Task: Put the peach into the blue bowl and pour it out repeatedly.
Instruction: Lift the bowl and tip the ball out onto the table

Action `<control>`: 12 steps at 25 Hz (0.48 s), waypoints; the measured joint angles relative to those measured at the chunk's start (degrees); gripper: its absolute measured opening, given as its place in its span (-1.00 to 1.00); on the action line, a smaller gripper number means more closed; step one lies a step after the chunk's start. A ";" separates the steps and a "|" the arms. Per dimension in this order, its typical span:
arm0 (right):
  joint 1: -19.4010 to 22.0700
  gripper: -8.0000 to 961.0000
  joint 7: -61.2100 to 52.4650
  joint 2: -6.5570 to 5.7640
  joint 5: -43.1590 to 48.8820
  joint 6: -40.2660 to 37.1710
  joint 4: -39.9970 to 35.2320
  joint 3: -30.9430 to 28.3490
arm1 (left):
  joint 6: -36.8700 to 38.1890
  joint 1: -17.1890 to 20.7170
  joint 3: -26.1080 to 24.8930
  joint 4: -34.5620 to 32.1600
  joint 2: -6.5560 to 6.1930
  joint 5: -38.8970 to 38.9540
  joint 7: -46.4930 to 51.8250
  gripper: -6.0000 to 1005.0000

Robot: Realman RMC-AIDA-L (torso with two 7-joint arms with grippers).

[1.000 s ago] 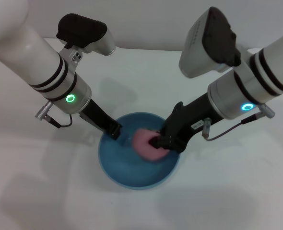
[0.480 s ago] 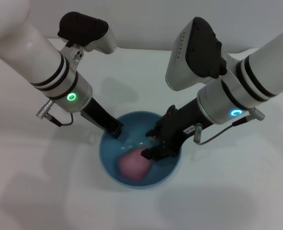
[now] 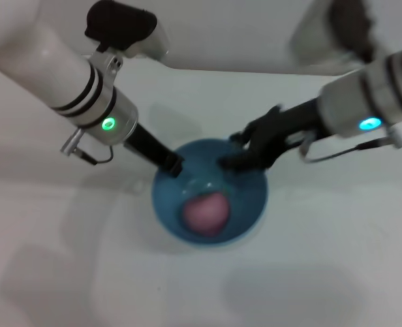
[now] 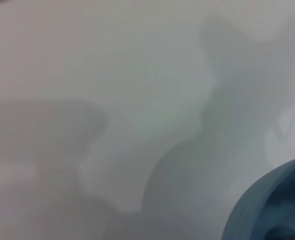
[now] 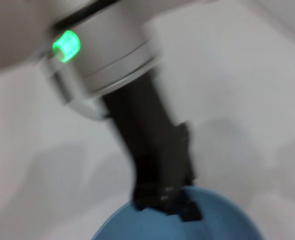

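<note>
Peach (image 3: 204, 213) now loose in blue bowl (image 3: 250, 216), dropped; right claw (image 3: 238, 151) empty, open above rim, retreating; left claw (image 3: 174, 165) clamps rim — pouring next.

Soft even light falling from above, casting pale grey arm shadows on table (image 3: 65, 272). Right arm (image 3: 364, 102) smearing with motion blur in head view. Both wrist views showing hazy, out of focus.

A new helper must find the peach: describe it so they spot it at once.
On the white table, between both arms, sits the blue bowl. The peach lies loose inside it, the only pink, round thing there, much smaller than the bowl.
</note>
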State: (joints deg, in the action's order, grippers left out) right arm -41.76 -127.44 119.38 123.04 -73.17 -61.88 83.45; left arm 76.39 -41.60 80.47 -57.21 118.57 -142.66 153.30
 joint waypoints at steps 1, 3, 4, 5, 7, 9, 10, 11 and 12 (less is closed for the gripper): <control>1.20 0.09 -0.01 0.00 -1.28 -0.05 -0.25 -2.93 | -0.70 -0.08 0.00 -0.31 -0.03 0.28 -0.08 -0.99; 3.74 0.09 -0.02 -0.06 -4.42 -0.12 -0.20 -8.64 | -2.61 -0.10 0.00 -0.75 -0.09 0.39 -0.10 -0.99; 4.98 0.09 -0.01 -0.11 -6.24 -0.12 0.20 -11.22 | -3.59 -0.06 0.01 -0.85 -0.10 0.42 -0.18 -0.99; 6.40 0.09 0.00 -0.24 -7.68 -0.16 0.87 -14.11 | -4.57 0.05 0.04 -0.85 -0.13 0.41 -0.39 -0.99; 9.08 0.10 0.17 -0.41 -8.85 -0.15 2.86 -19.51 | -7.47 0.58 0.35 -0.86 -0.17 0.40 -1.20 -0.99; 11.13 0.10 0.23 -0.52 -8.70 -0.16 4.76 -23.13 | -12.74 1.65 0.67 -0.90 -0.22 0.44 -1.74 -0.99; 11.96 0.10 0.26 -0.55 -8.63 -0.08 5.57 -24.46 | -12.74 1.65 0.67 -0.90 -0.22 0.44 -1.74 -0.99; 13.05 0.10 0.32 -0.58 -8.63 0.03 6.73 -26.07 | -14.64 2.02 0.70 -0.92 -0.23 0.50 -1.75 -0.99; 13.96 0.10 0.39 -0.60 -8.70 0.19 7.69 -27.32 | -16.45 2.34 0.70 -0.95 -0.23 0.54 -1.75 -0.99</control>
State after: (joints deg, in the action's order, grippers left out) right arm -27.80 -127.05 118.79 114.34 -72.98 -54.19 56.13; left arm 59.94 -39.26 81.18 -58.16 118.35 -142.12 151.55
